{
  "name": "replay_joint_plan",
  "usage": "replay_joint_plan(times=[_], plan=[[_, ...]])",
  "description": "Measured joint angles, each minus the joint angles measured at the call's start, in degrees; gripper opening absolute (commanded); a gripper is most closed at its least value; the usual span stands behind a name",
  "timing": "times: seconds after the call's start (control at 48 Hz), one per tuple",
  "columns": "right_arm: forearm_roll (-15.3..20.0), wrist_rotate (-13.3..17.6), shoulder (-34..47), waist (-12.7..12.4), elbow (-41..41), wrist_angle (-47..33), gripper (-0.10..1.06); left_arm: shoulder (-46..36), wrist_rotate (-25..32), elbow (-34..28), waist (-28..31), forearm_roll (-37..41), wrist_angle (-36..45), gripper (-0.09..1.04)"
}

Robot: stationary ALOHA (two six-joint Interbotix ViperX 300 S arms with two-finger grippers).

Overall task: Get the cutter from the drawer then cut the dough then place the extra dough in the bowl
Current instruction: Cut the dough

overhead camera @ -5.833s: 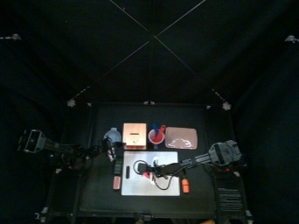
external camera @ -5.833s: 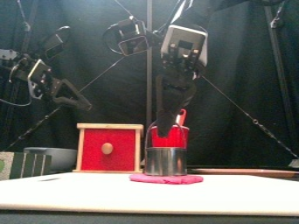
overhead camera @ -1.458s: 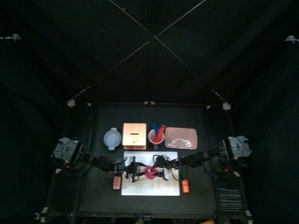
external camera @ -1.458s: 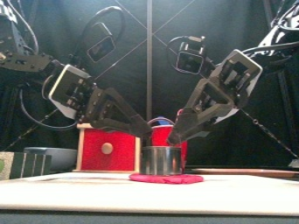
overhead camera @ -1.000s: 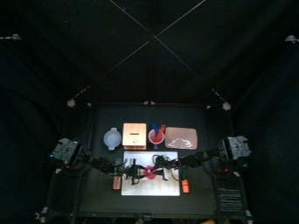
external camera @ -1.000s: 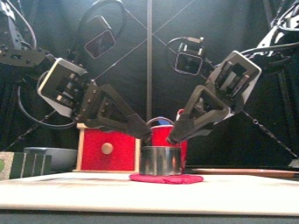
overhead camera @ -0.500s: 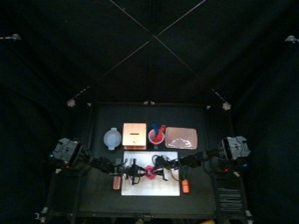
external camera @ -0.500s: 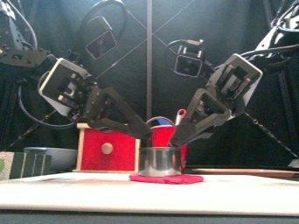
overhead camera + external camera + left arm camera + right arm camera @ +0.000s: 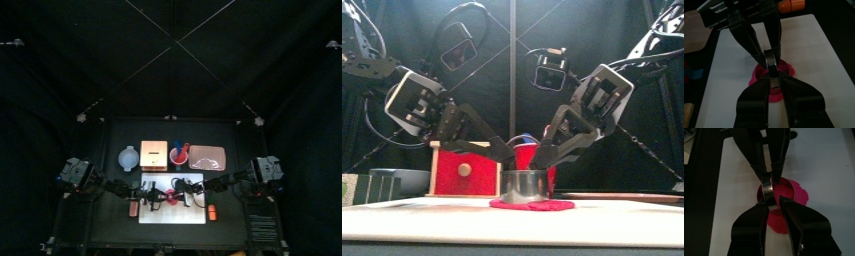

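My left claw (image 9: 771,75) comes in from the left and my right claw (image 9: 772,203) from the right, and they meet at the cutter (image 9: 525,184). Each claw has its jaws pressed together on the cutter's metal wall, on opposite sides. The cutter stands upright on the pink dough (image 9: 531,204), which lies flat on the white board (image 9: 181,215). Behind the board are the bowl (image 9: 128,158) and the wooden box (image 9: 155,155).

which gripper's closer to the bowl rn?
Left. Both meet at the cutter on the white board: left gripper on the side toward the bowl, right gripper on the side away from it.
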Motion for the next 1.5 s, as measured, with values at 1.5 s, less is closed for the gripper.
replay_joint_plan(times=[1.5], plan=[[-0.09, -0.35, 1.85, 0.62, 0.26, 1.76, 0.49, 2.46, -0.35, -1.32, 0.88, 3.25, 7.82, 0.42]])
